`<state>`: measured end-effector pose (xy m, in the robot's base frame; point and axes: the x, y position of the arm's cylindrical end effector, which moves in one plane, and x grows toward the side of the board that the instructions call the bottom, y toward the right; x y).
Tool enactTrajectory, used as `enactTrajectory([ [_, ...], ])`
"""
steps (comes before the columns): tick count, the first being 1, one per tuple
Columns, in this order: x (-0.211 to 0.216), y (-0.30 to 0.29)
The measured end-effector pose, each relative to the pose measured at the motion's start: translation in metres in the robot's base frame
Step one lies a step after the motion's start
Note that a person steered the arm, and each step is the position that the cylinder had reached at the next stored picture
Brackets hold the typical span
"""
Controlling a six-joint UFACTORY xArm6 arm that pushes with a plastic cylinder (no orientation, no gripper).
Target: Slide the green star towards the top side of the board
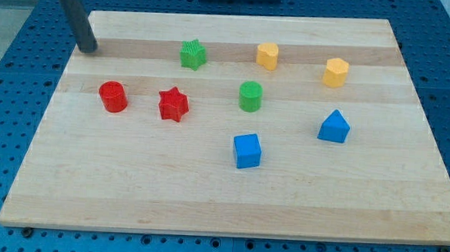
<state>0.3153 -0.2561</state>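
The green star [192,54] sits on the wooden board [229,196] near the view's top, left of centre. My tip [88,48] rests on the board at the view's top left, well to the left of the green star and apart from it. The rod rises from the tip up and to the left, out of the view's top edge. No block touches the tip.
A red cylinder [112,96] and a red star [173,105] lie below the green star. A green cylinder [250,96] is at centre. Two yellow blocks [267,56] [336,72] are at the top right. A blue cube [247,151] and a blue block [334,127] lie lower right.
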Motion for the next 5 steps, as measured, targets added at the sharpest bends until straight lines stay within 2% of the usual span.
enactTrajectory([
  [1,0.028,0.052],
  [2,0.036,0.110],
  [3,0.016,0.174],
  [4,-0.023,0.221],
  [5,-0.040,0.249],
])
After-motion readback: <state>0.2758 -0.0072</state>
